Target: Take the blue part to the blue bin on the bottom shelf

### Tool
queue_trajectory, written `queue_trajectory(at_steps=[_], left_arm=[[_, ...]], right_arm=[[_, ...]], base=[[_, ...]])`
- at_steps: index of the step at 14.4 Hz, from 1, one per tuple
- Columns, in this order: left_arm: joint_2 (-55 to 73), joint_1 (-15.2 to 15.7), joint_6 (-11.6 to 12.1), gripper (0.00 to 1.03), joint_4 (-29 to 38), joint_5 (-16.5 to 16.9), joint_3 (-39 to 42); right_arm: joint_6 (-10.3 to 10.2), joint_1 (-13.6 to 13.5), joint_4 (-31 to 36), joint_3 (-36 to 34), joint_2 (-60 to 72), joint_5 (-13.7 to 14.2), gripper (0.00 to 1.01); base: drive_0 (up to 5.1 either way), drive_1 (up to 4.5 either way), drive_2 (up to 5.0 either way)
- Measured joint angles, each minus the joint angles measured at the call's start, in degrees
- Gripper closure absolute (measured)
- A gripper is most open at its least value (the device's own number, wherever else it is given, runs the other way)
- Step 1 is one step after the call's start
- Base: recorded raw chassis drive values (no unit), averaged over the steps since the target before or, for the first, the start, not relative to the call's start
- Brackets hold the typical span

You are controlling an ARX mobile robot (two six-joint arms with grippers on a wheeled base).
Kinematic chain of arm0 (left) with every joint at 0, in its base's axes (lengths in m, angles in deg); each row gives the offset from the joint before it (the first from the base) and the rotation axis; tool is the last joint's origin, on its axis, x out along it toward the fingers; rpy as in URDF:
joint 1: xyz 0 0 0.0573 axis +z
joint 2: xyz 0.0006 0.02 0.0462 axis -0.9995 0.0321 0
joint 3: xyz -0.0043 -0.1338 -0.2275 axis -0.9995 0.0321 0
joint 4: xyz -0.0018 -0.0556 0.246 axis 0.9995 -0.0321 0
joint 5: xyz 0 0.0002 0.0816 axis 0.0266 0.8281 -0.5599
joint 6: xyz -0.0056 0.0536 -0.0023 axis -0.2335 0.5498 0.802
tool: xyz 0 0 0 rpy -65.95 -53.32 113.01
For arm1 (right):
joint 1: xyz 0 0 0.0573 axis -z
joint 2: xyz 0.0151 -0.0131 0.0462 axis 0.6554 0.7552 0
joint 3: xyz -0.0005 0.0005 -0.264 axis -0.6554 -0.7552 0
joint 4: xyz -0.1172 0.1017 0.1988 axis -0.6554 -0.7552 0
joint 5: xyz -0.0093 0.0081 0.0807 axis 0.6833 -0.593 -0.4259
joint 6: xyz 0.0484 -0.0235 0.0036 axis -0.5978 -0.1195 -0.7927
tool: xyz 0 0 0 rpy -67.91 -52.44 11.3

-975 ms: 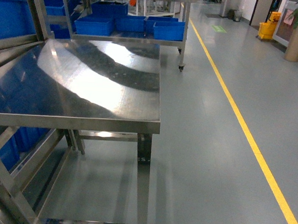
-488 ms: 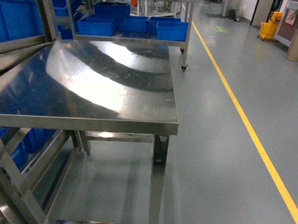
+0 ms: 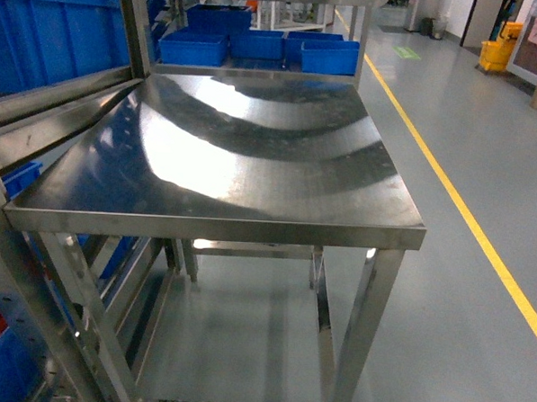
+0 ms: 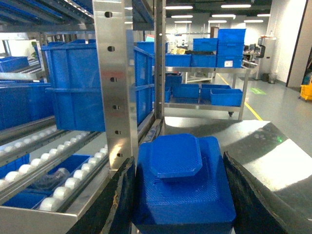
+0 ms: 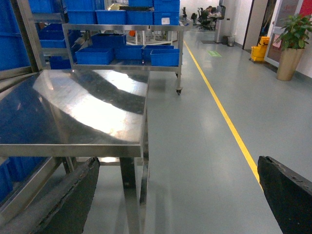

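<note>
Left fingers [image 4: 178, 195] are clamping the chunky blue moulded plastic part [image 4: 181, 183] by its flat sides, looking rigid and light-ish, while right fingers [image 5: 178, 195] are hanging wide open.

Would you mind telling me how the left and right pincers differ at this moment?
The left pincer is shut on a blue moulded plastic part that fills the space between its black fingers, facing the roller rack. The right pincer is open and empty, with bare grey floor between its fingers. Both have dark, worn finger pads.
</note>
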Motion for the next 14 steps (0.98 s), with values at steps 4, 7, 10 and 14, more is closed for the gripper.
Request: queue_trajectory(at_steps=[4,7,10,14], left_arm=[[0.0,0.0,0.0,0.59,-0.2,0.0,0.0],[0.0,0.0,0.0,0.59,-0.2,0.0,0.0],[0.0,0.0,0.0,0.59,-0.2,0.0,0.0],[0.0,0.0,0.0,0.59,0.0,0.0,0.0]], right_arm=[[0.0,0.0,0.0,0.0,0.0,0.0,0.03],[0.0,0.0,0.0,0.0,0.0,0.0,0.03],[0.0,0.0,0.1,0.0,0.0,0.0,0.03],[0.0,0.0,0.1,0.0,0.0,0.0,0.03]], base=[[0.0,4.28,-4.2],[0.0,4.28,-4.2],[0.0,4.28,-4.2],[0.0,4.28,-4.2]])
